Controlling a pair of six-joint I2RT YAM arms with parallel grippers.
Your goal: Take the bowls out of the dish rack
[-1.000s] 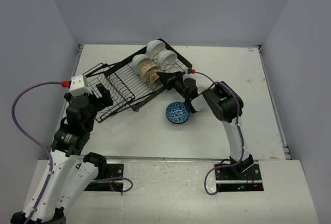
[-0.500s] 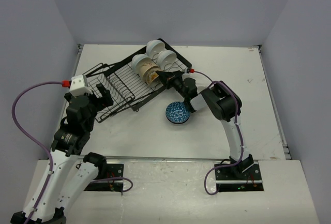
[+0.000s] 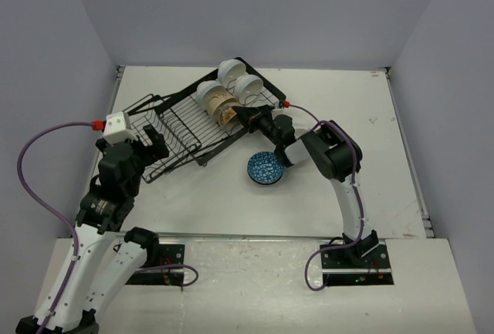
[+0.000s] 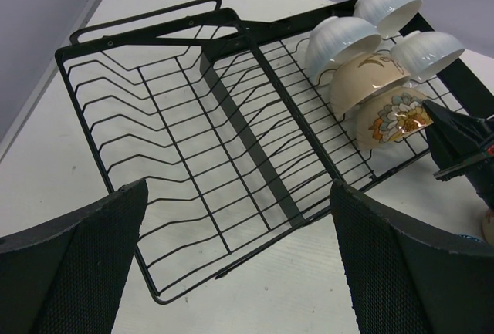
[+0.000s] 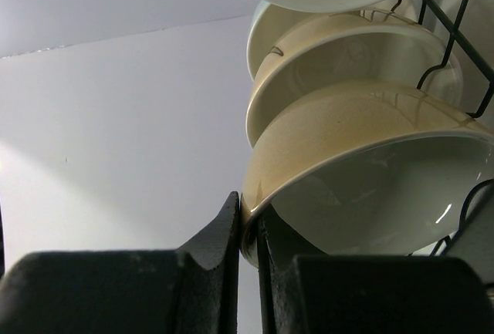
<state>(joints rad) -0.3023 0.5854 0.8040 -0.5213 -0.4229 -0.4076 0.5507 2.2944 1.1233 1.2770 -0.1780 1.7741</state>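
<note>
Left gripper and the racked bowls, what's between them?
Only empty dish rack wires, seen in the left wrist view, between the open left gripper and the bowls.

A robot laboratory test cell is shown. A bare white table (image 3: 386, 156) is boxed in by plain pale walls (image 3: 255, 18). Two robot arms (image 3: 116, 183) (image 3: 336, 156) are bolted at its near edge, and purple cables (image 3: 27, 164) are looped from them. A black dish rack (image 3: 177, 129) and bowls (image 3: 231, 91) are set on the table.
</note>
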